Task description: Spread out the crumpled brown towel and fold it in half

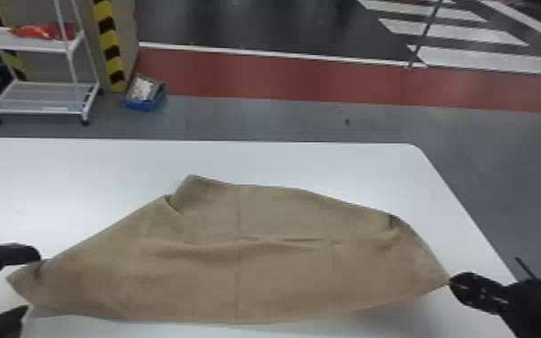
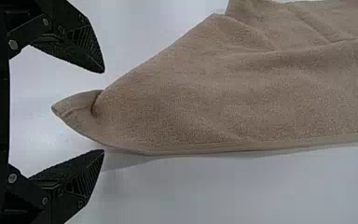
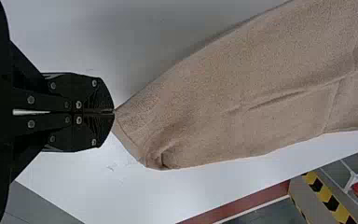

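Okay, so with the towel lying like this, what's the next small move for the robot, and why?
I'd probably close the left tool on the towel's near-left corner. Its fingers stand open with that corner apparently between them, while the right tool is already shut on the opposite end, so both ends would then be held for spreading.

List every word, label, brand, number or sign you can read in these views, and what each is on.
No readable text.
Brown towel, white table: no lettering seen.
Left gripper, right gripper: small details on the fingers, too small to read as text.
White cart: pale patch on lower shelf, too blurred to tell if it's a label.
Wordless markings: yellow-black hazard stripes on the post, white stripes on the floor.
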